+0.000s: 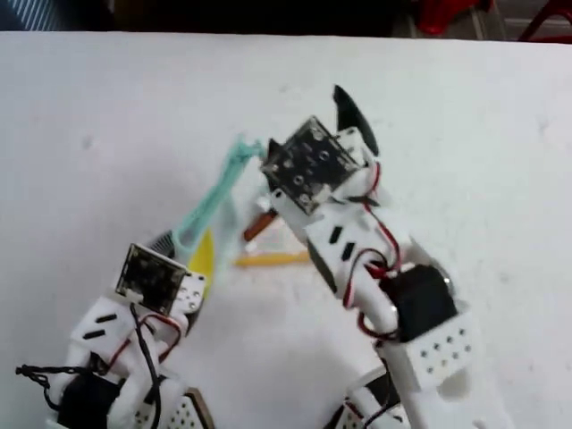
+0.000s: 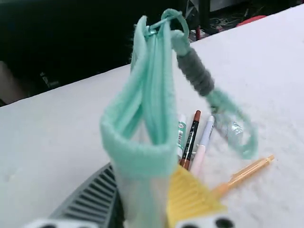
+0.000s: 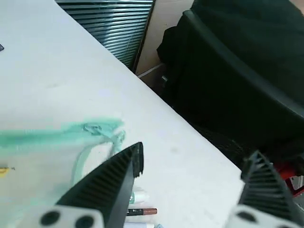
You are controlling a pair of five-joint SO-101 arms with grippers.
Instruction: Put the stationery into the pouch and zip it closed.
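Where pens (image 2: 192, 137) lie beside the pouch (image 2: 142, 142), the right arm (image 1: 357, 241) overhangs.

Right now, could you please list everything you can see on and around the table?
pouch: one, mint zip edge with clear body, held in the left gripper
strap: one, mint with a grey bead, attached at the pouch's end
pens: four visible, green-white, brown, white-pink and orange, lying on the table beside the pouch
table: one, white, under everything
chair: one, black, past the table's far edge
left gripper: one, grey and yellow fingers, shut on the pouch
right gripper: one, black fingers, open above the table near the pens
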